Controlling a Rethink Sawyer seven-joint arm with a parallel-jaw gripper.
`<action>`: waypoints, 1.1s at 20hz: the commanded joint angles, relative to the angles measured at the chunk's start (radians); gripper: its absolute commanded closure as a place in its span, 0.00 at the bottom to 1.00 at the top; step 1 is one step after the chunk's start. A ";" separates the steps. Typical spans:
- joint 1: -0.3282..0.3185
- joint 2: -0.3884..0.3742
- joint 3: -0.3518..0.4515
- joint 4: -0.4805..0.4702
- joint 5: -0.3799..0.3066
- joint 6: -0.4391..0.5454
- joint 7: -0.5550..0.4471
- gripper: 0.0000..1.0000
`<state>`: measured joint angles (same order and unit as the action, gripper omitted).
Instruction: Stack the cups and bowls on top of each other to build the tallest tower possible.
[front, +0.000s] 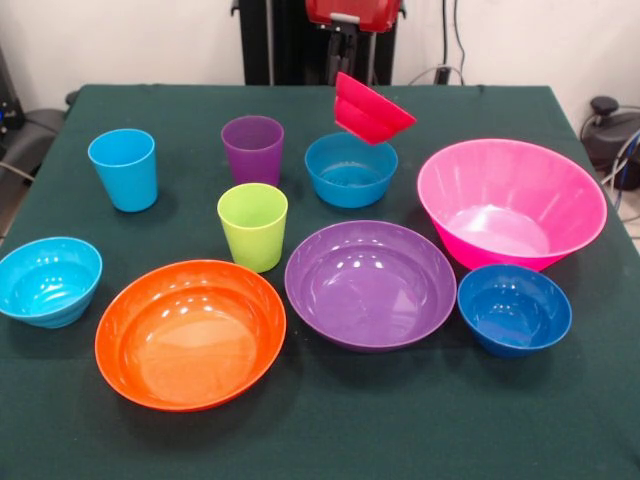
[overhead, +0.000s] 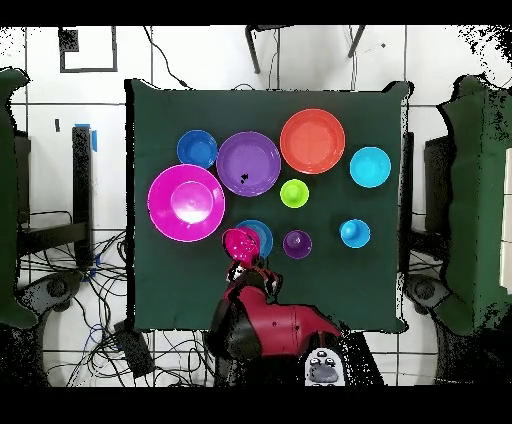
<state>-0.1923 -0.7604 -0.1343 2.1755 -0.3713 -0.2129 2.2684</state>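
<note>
My gripper (front: 343, 66) is shut on the rim of a red bowl (front: 372, 110), which hangs tilted just above the blue bowl (front: 350, 170). In the overhead view the red bowl (overhead: 240, 243) overlaps the blue bowl (overhead: 260, 234). The light blue cup (front: 123, 168), purple cup (front: 252, 148) and lime green cup (front: 252, 226) stand upright and apart. Nearer the front are a cyan bowl (front: 48, 280), a wide orange bowl (front: 190, 332), a wide purple bowl (front: 370, 283) and a dark blue bowl (front: 514, 308). The big pink bowl (front: 510, 203) sits at the right. No tower is in view.
A dark green cloth covers the table (front: 330, 440), with bare cloth along its front edge and far left corner. Cables and dark chairs (overhead: 30, 200) lie on the floor around the table. The red arm (overhead: 280, 325) reaches in from the base side.
</note>
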 joint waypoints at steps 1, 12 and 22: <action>-0.004 0.052 0.101 -0.086 -0.050 0.020 0.034 1.00; 0.077 0.113 0.028 -0.109 -0.005 -0.058 0.070 1.00; 0.066 0.088 0.036 -0.104 -0.018 -0.031 0.067 1.00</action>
<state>-0.1327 -0.7113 -0.1486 2.1346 -0.3720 -0.2275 2.2684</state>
